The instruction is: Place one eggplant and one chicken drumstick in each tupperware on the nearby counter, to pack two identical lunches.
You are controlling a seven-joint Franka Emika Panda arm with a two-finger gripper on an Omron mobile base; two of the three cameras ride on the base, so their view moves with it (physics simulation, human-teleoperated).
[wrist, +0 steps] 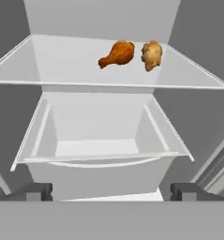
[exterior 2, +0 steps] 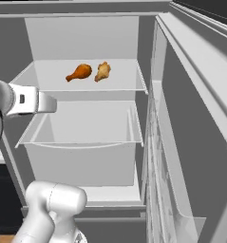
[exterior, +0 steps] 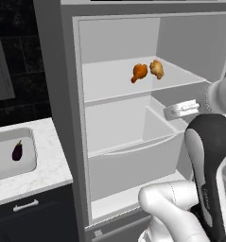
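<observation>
Two dark fingertips (wrist: 36, 191) of the gripper (wrist: 111, 192) stood nearest the lens at the bottom corners of the hand view, spread wide apart with nothing between them. Beyond them, in the middle of that frame, a closed fridge drawer (wrist: 99, 161) sat under a pale shelf (wrist: 57, 63). On that shelf, in the upper centre, lay an orange-brown chicken drumstick (wrist: 117, 54), and just beside it to the right a paler, lumpier drumstick (wrist: 152, 55); the two did not touch.

From the left base view the arm (exterior: 206, 156) filled the lower right, and the fridge (exterior: 72, 118) stood open across the middle. Both pieces of meat showed on the shelf in the upper middle of that frame. At the left edge lay the white marble counter (exterior: 48, 175), and in it a pale-grey sink (exterior: 31, 156) holding a dark purple eggplant (exterior: 17, 151). Dark cabinet fronts (exterior: 34, 212) with a silver handle sat below, in the lower left.

From the right base view the fridge door (exterior 2: 191, 142) swung open across the right half of the frame
</observation>
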